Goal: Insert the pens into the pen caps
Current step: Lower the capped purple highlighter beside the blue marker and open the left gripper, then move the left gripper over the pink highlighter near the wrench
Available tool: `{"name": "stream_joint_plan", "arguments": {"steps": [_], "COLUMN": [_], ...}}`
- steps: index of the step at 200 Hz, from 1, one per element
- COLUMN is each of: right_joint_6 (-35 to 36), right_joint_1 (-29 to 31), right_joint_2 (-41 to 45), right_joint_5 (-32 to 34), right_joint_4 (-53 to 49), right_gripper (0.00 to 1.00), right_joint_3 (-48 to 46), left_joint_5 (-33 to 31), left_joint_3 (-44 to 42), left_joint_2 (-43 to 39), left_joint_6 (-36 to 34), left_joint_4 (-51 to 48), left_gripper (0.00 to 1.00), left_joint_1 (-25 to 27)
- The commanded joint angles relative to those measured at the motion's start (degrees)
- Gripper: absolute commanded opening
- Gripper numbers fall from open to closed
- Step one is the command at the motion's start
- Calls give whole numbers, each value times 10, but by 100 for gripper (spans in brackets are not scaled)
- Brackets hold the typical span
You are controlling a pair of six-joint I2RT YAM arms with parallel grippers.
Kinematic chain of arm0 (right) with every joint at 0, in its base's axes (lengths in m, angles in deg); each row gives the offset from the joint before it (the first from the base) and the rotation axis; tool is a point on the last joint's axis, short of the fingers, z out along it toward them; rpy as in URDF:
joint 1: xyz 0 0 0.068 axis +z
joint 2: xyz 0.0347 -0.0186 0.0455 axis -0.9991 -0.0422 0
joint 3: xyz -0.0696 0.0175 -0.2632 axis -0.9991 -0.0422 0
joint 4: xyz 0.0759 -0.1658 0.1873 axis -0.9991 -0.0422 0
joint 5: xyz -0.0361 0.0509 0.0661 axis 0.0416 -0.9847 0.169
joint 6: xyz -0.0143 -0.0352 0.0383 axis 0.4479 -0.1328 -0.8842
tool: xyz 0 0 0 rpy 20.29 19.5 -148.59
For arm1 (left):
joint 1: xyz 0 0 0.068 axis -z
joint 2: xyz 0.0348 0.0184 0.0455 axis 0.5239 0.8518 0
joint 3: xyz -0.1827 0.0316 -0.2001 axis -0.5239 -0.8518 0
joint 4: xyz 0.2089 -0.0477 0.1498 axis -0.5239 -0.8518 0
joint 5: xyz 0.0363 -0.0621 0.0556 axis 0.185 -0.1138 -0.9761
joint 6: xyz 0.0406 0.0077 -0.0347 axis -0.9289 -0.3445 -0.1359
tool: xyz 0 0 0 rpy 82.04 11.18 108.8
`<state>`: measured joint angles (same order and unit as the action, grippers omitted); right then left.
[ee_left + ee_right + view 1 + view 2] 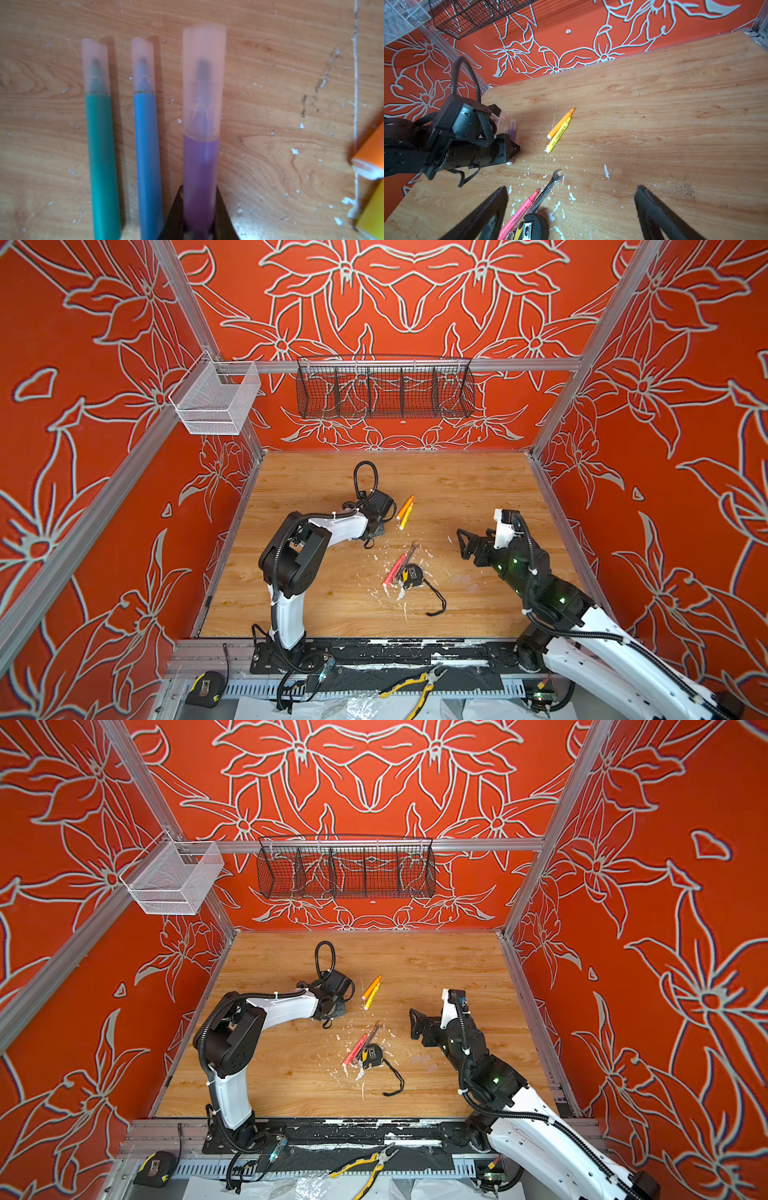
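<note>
left fingers point(225, 220), mid-frame in both top views, pinch capped purple pen point(200, 166); capped green pen point(101, 155) and blue pen point(147, 155) lie beside it on surface point(270, 83). right fingers point(654, 214) spread, empty.

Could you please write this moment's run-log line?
left gripper: shut on capped purple pen | right gripper: open | green pen, blue pen: capped | orange pen, yellow pen, pink pen: uncapped

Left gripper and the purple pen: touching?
Touching. In the left wrist view the left gripper has its fingers pressed against both sides of the purple pen, no gap.
</note>
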<state>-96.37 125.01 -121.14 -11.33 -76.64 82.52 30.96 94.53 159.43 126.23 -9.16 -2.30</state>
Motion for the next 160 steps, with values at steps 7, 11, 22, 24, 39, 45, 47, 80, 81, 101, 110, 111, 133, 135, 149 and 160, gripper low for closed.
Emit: {"name": "stream_joint_plan", "arguments": {"steps": [7, 11, 22, 24, 39, 45, 47, 80, 81, 101, 110, 111, 133, 135, 149, 160], "right_joint_6": [-1, -1, -1, -1, -1, -2, -2, -5, -5, -6, -6, -5, -6, -6, -6, -6], "right_joint_1": [-3, -3, -3, -3, -3, -3, -3, -3, -3, -3, -3, -3, -3, -3, -3, -3], "right_joint_2": [-2, -2, -2, -2, -2, -3, -2, 1, 1, 4, 4, 5, 9, 9, 9, 6], "right_joint_5": [17, 18, 19, 19, 21, 22, 22, 37, 38, 38, 34, 34, 28, 27, 27, 29], "right_joint_4": [-10, -11, -13, -13, -16, -17, -17, -25, -25, -28, -28, -28, -23, -23, -22, -24], "right_gripper": [98, 97, 97, 98, 97, 97, 98, 98, 98, 98, 98, 98, 98, 98, 97, 97], "right_joint_3": [23, 24, 25, 26, 27, 27, 27, 27, 27, 27, 27, 27, 25, 25, 24, 26], "left_joint_5": [-18, -19, -20, -21, -21, -21, -21, -24, -24, -23, -17, -16, 8, 11, 16, 21], "left_joint_3": [13, 14, 15, 15, 17, 19, 20, 35, 35, 34, 30, 30, 7, 4, -26, -58], "left_joint_2": [15, 14, 12, 11, 7, 5, 5, -12, -13, -36, -51, -53, -107, -113, -159, -199], "left_joint_6": [17, 17, 17, 17, 14, 12, 11, -5, -6, -17, -23, -25, -51, -53, -76, -103], "left_joint_4": [-27, -28, -29, -29, -30, -31, -32, -46, -46, -50, -54, -54, -59, -58, -54, -40], "left_gripper": [12, 13, 16, 16, 21, 24, 24, 32, 32, 33, 33, 33, 33, 33, 33, 33], "left_joint_1": [1, 1, 1, 1, 1, 1, 1, 1, 1, 1, 1, 1, 9, 11, 29, 48]}}
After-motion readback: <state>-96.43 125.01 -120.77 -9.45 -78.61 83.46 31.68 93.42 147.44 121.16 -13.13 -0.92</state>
